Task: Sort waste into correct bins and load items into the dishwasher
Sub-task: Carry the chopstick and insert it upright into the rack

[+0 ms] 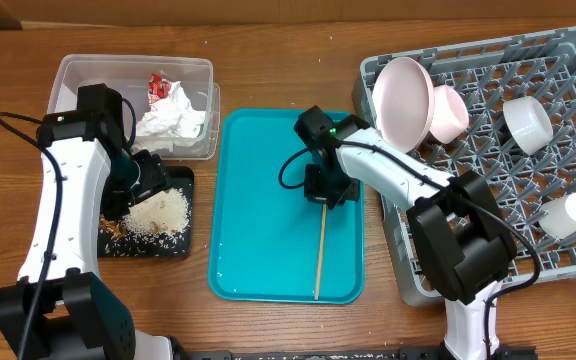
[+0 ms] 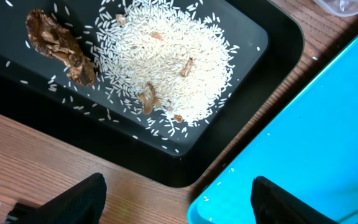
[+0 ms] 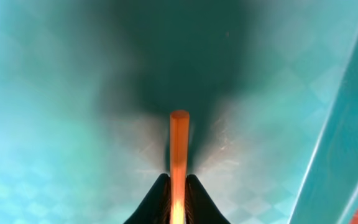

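Observation:
A thin wooden chopstick (image 1: pixel 319 250) lies lengthwise on the teal serving tray (image 1: pixel 258 200). My right gripper (image 1: pixel 325 190) is shut on its far end; the right wrist view shows the chopstick (image 3: pixel 179 143) pinched between the black jaws of that gripper (image 3: pixel 179 186). My left gripper (image 1: pixel 153 178) hangs open and empty over the black tray (image 1: pixel 118 245), where white rice (image 2: pixel 166 56) and brown scraps (image 2: pixel 58 43) lie. The clear tub (image 1: pixel 78 75) holds the white napkin (image 1: pixel 173 118) and red wrapper (image 1: pixel 156 88). The grey rack (image 1: pixel 468 55) carries a plate (image 1: pixel 403 100), pink bowl (image 1: pixel 450 112), pale bowl (image 1: pixel 526 122) and cup (image 1: pixel 568 215).
In the left wrist view the left gripper (image 2: pixel 179 196) spans the gap of bare wood between the black tray (image 2: pixel 135 155) and the teal tray's corner (image 2: pixel 316 124). A few stray rice grains lie on both trays. The rack stands close to the teal tray's right side.

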